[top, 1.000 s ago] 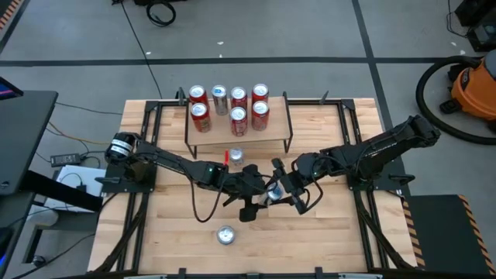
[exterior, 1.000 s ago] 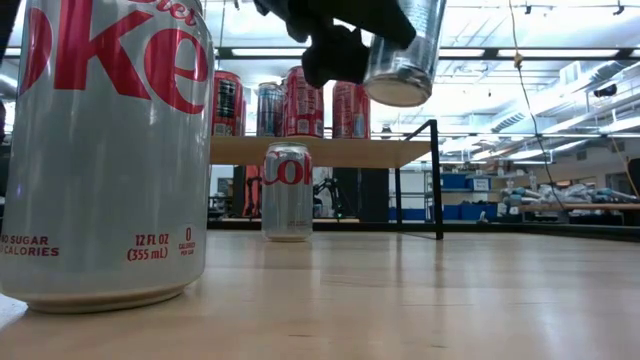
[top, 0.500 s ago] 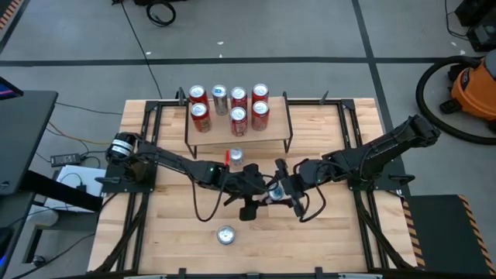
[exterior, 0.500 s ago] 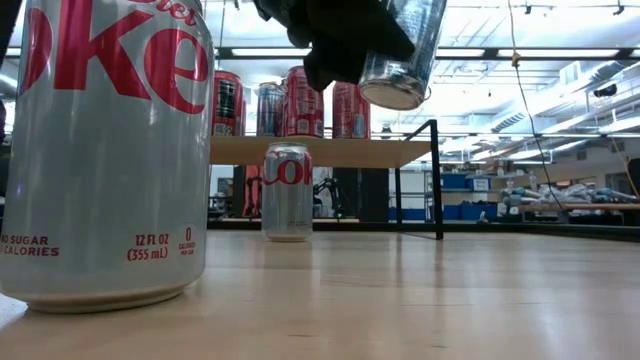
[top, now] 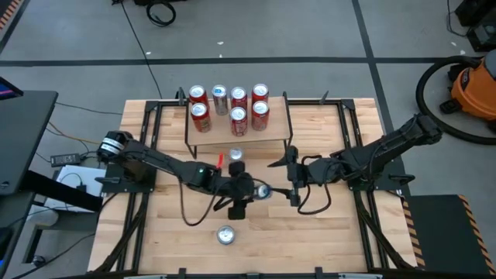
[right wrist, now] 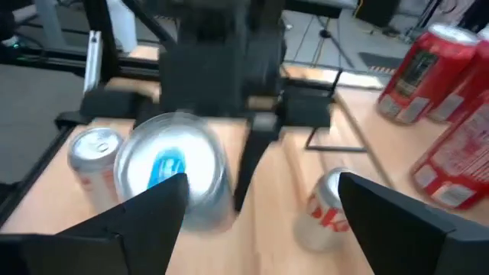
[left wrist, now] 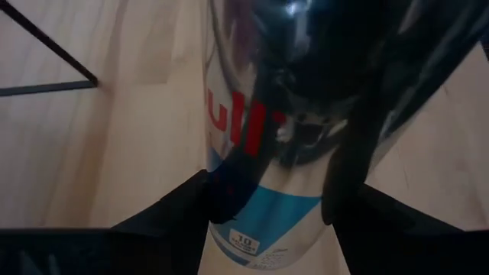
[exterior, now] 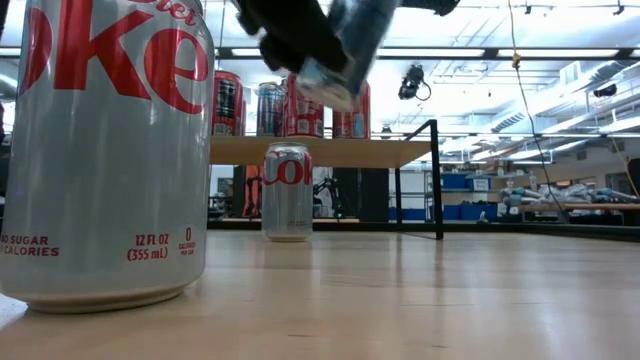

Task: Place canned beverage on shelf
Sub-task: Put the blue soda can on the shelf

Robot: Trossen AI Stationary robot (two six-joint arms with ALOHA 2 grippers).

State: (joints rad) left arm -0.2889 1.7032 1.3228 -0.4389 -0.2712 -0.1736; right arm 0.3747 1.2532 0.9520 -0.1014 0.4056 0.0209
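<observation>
A slim silver-and-blue can (top: 262,190) hangs tilted above the middle of the table, with my left gripper (top: 249,189) shut on it; the low view shows the can (exterior: 345,45) high over the boards. My right gripper (top: 288,177) stands open just right of the can, touching nothing; its wrist view looks past the open fingers at the can's top end (right wrist: 177,164). The shelf (top: 238,139) stands at the far middle on thin black legs, with several cans (top: 229,105) upright on its board. My left gripper pinches the can's side wall (left wrist: 252,164) between its two fingers (left wrist: 348,191), which lie across the can. It comes from the table's left, slanting down. The can is lifted clear and tilted, its top end toward the right arm and its bottom end (exterior: 325,85) lower.
A silver Coke can (top: 236,157) stands on the table just in front of the shelf. Another silver can (top: 225,235) stands near the front edge, large in the low view (exterior: 105,150). Black frame rails (top: 139,194) run along both table sides.
My right gripper has opened, let go of the can, and drawn back toward the table's right and far side. The can stays with my left gripper, has shifted a little toward the left, and has tipped from nearly upright to a slant.
</observation>
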